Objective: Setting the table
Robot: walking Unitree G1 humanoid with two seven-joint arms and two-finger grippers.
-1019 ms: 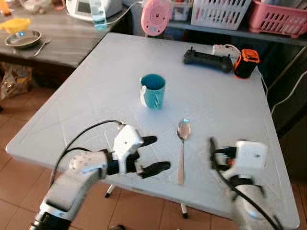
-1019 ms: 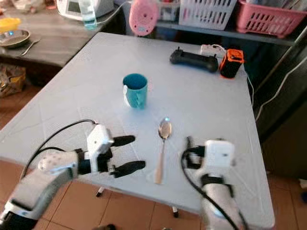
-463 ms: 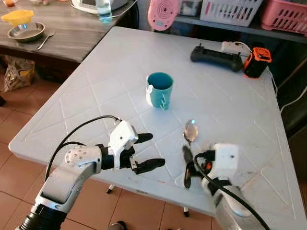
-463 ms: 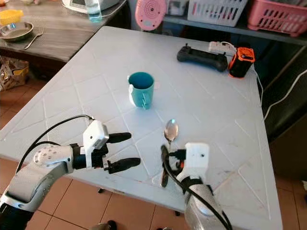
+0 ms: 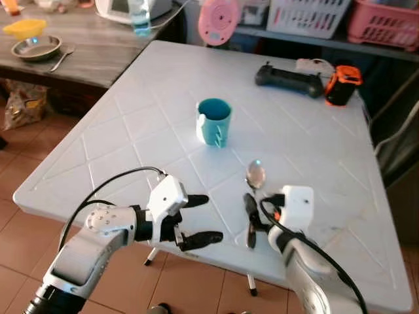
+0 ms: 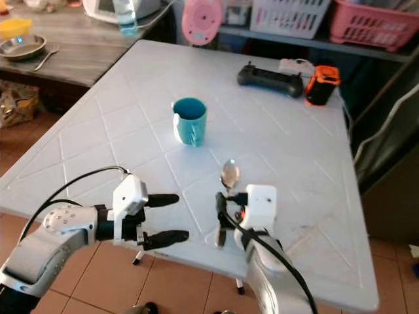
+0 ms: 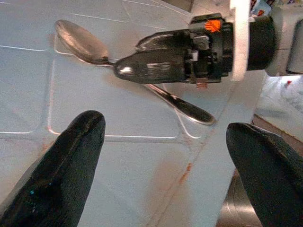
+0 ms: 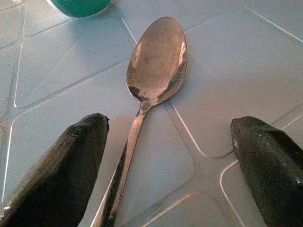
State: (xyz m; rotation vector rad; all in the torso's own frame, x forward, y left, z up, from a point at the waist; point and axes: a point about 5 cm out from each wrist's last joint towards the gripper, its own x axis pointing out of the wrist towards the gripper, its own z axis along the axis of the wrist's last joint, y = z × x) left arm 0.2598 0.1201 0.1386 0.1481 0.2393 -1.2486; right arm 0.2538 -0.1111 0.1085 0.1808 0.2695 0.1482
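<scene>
A metal spoon (image 5: 255, 175) lies on the white table (image 5: 157, 98), bowl pointing away from me, handle toward the near edge. My right gripper (image 5: 253, 218) is down over the handle, open; in the right wrist view its two black fingers (image 8: 61, 175) stand on either side of the spoon (image 8: 154, 75) without touching it. My left gripper (image 5: 203, 220) hovers open at the table's near edge, left of the spoon, with nothing between its fingers (image 7: 71, 161). A teal mug (image 5: 214, 122) stands upright farther back on the table.
A black controller (image 5: 288, 80) and an orange-and-black device (image 5: 341, 85) lie at the far right of the table. Behind are a pink round object (image 5: 217, 21) and baskets. A wooden side table (image 5: 85, 55) at the left holds a metal bowl (image 5: 35, 47).
My right gripper has moved left from beside the spoon and now straddles its handle. The left gripper has stayed put, still open. The camera has shifted a little.
</scene>
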